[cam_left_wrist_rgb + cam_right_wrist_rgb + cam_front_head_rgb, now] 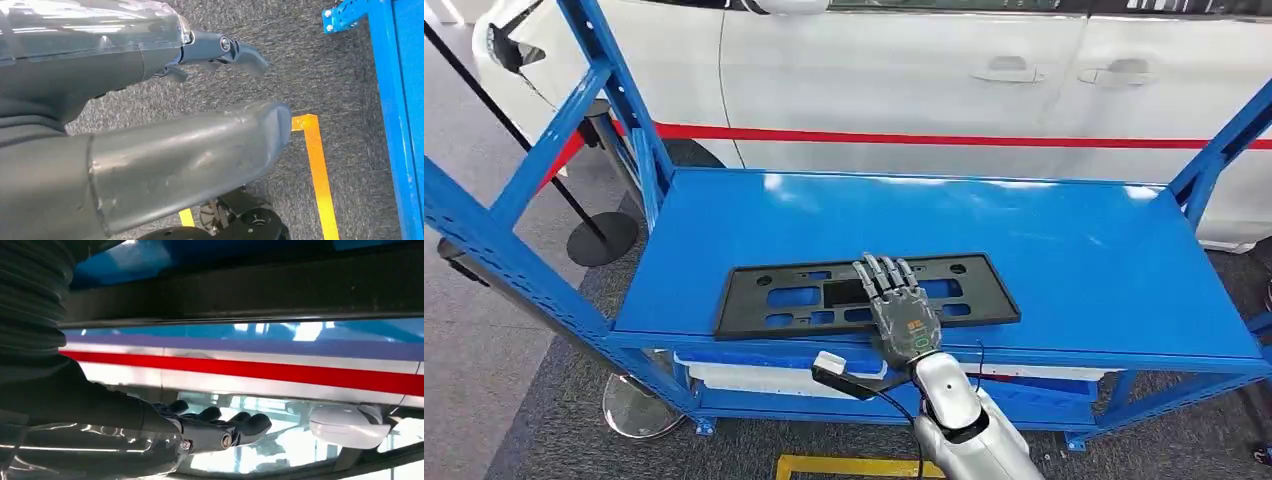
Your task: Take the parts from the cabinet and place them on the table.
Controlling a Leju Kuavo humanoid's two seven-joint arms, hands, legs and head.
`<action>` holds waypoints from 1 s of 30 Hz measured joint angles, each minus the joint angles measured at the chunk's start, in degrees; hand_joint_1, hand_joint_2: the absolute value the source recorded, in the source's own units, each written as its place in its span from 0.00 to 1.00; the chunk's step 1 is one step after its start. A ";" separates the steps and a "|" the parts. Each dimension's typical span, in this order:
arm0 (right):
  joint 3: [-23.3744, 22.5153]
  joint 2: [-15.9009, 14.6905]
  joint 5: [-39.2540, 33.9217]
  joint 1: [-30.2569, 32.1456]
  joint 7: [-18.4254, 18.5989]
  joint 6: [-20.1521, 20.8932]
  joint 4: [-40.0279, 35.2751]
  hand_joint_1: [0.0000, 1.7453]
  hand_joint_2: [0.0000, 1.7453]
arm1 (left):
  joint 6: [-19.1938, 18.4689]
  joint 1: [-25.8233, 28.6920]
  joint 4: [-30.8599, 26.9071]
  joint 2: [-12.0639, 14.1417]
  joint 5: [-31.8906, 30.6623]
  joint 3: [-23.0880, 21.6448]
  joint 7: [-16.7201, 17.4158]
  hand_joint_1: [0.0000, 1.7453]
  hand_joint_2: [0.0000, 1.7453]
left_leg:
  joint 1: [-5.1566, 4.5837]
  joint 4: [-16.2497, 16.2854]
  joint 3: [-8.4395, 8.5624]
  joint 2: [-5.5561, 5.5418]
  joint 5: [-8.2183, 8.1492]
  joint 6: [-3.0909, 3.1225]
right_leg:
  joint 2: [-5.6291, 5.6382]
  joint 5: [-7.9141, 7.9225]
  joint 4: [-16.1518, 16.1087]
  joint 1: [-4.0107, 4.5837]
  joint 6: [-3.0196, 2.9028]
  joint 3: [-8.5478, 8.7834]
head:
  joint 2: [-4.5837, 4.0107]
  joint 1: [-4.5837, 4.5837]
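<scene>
A flat black plate frame with cut-outs [804, 295] lies near the front edge of the blue cabinet's top shelf [1044, 250]. My right hand [902, 310] reaches in over the front edge, its fingers stretched out flat and apart over the right-middle of the frame. In the right wrist view the right hand [200, 432] has its fingers extended with a gap between them and the dark frame [250, 290], gripping nothing. My left hand [125, 60] hangs over the grey carpet beside the cabinet's blue leg [395, 125] and holds nothing.
A white car with a red stripe [924, 80] stands close behind the cabinet. Blue slanted uprights [514, 200] flank the shelf on both sides. A stanchion base [602, 238] sits at the left. Yellow tape [317, 175] marks the floor in front.
</scene>
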 joint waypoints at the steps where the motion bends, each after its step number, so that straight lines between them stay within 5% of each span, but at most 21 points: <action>1: 0.00 0.00 0.00 0.00 0.00 0.00 0.00 0.00 1.00 | 0.00 0.00 0.00 0.00 0.00 0.00 0.00 0.00 0.00 | 0.00 0.00 0.00 0.00 0.00 0.00 | 0.00 0.00 0.00 0.00 0.00 0.00 | 0.00 0.00; 8: 0.00 0.00 0.02 -0.17 0.02 0.02 0.16 0.00 1.00 | 0.00 -0.01 0.00 0.00 0.00 0.00 0.00 0.00 0.00 | 0.00 0.00 -0.03 0.00 0.01 0.02 | 0.00 -0.58 0.99 -0.05 0.05 -0.49 | 0.00 0.02; 10: -0.02 0.00 0.16 -0.60 0.22 0.18 1.06 0.00 1.00 | 0.00 -0.03 0.00 0.00 0.00 0.00 0.00 0.00 0.00 | -0.02 0.00 -0.12 0.01 0.04 0.05 | -0.02 -2.77 5.45 -0.21 0.26 -2.62 | 0.00 0.00; 11: -0.04 0.02 0.76 -1.06 0.81 1.03 2.76 0.00 1.00 | 0.02 0.07 0.00 0.02 -0.06 0.00 0.00 0.00 0.00 | -0.02 0.03 -0.21 0.01 0.05 0.06 | -0.03 -4.86 12.89 -0.39 0.56 -6.28 | 0.00 0.11; 12: -0.02 0.07 0.88 -1.36 0.99 1.09 3.11 0.00 1.00 | 0.02 0.10 0.00 0.02 -0.09 0.00 0.00 0.00 0.00 | -0.01 0.03 -0.17 0.01 0.05 0.06 | -0.05 -4.45 12.90 -0.47 0.59 -6.32 | 0.00 0.09; 13: -0.09 0.57 1.14 -4.20 2.30 1.44 6.01 0.94 1.00 | 0.02 -0.04 0.00 0.02 -0.72 0.00 -0.02 0.00 0.00 | -0.02 0.05 0.24 -0.01 -0.06 -0.15 | -0.10 2.17 1.99 -0.66 0.18 -0.79 | 0.00 0.09; 14: -0.48 1.14 1.16 -6.45 2.67 1.29 8.82 1.00 1.00 | 0.00 -0.16 0.00 0.02 -0.90 0.00 -0.07 0.00 0.00 | -0.30 0.16 0.06 -0.15 -0.14 -1.43 | -0.09 3.16 -4.60 -0.09 -0.63 2.16 | 0.00 0.00; 15: -1.33 1.66 1.25 -7.57 3.39 1.44 11.39 1.00 1.00 | 0.00 -0.25 0.02 0.00 -1.22 0.04 -0.11 0.00 0.00 | 0.01 4.20 -1.52 -0.12 -3.20 -2.67 | -0.21 3.78 -5.64 -0.47 -2.25 2.63 | 0.00 -0.35; 16: -1.84 1.75 1.09 -7.66 3.39 1.44 12.60 1.00 1.00 | 0.07 -0.18 0.02 0.15 -1.25 0.26 -0.07 0.00 0.00 | 0.07 13.45 -5.83 -0.12 -7.61 -3.06 | -0.24 3.73 -5.59 -0.24 -2.41 2.52 | 0.00 -0.39; 18: -2.34 1.75 0.92 -7.62 3.39 1.44 13.53 1.00 1.00 | 0.20 -0.04 0.02 0.20 -1.33 0.50 0.02 0.00 0.00 | 0.08 17.56 -7.90 -0.11 -7.94 -3.28 | -0.23 3.71 -5.45 -0.11 -2.44 2.46 | 0.00 -0.40; 19: -2.47 1.75 0.81 -7.67 3.39 1.44 13.82 1.00 1.00 | 0.20 -0.02 0.02 0.20 -1.47 0.52 0.04 0.00 0.00 | 0.08 15.28 -6.90 -0.10 -6.07 -3.23 | -0.19 3.65 -5.36 -0.11 -2.45 2.49 | 0.00 -0.39; 21: -2.80 1.79 0.53 -8.05 3.37 1.51 14.04 1.00 1.00 | 0.20 -0.07 0.02 0.24 -1.64 0.57 0.07 0.00 0.00 | 0.11 5.63 -2.26 -0.08 -0.86 -2.96 | -0.12 3.37 -4.94 -0.13 -2.26 2.64 | 0.00 -0.42; 22: -3.06 1.81 0.35 -8.21 3.37 1.62 14.10 1.00 1.00 | 0.20 -0.08 0.02 0.26 -1.66 0.59 0.07 0.00 0.00 | 0.11 1.25 -0.42 -0.05 -0.03 -2.67 | -0.13 3.17 -4.67 -0.12 -2.00 2.62 | 0.00 -0.40; 23: -3.32 1.77 0.07 -8.34 3.28 1.68 14.19 1.00 1.00 | 0.20 -0.19 0.02 0.26 -1.68 0.59 0.13 0.00 0.00 | -0.29 0.57 0.02 -0.08 -0.64 -2.44 | -0.09 2.98 -4.31 0.37 -1.68 2.34 | 0.00 -0.40; 26: -4.00 1.75 -0.20 -8.46 3.08 1.66 14.32 1.00 1.00 | 0.20 0.04 0.02 0.26 -1.71 0.61 0.20 0.00 0.00 | -0.46 0.69 -0.13 -0.17 -0.42 -1.50 | 0.00 3.34 -4.74 0.12 -0.92 2.37 | 0.00 -0.33; 27: -4.09 1.73 -0.22 -8.60 3.02 1.64 14.39 1.00 1.00 | 0.20 0.03 0.02 0.26 -1.71 0.61 0.20 0.00 0.00 | 0.07 0.08 0.08 -0.16 -0.07 -0.99 | 0.05 3.25 -4.69 0.40 -0.57 2.41 | 0.00 -0.31; 28: -4.26 1.66 -0.24 -8.62 2.95 1.64 14.41 1.00 1.00 | 0.20 -0.02 0.02 0.15 -1.71 0.61 0.17 0.00 0.00 | 0.19 -0.21 0.25 0.11 0.20 -0.66 | 0.08 2.61 -3.90 0.14 -0.29 2.28 | 0.00 -0.35; 30: -4.39 1.51 -0.30 -8.57 2.89 1.64 14.50 1.00 1.00 | 0.20 -0.13 0.02 0.17 -1.71 0.61 0.17 0.00 0.00 | 0.20 -0.31 0.09 0.18 0.35 -0.14 | 0.00 -1.68 2.69 -0.06 0.18 -0.97 | 0.00 0.11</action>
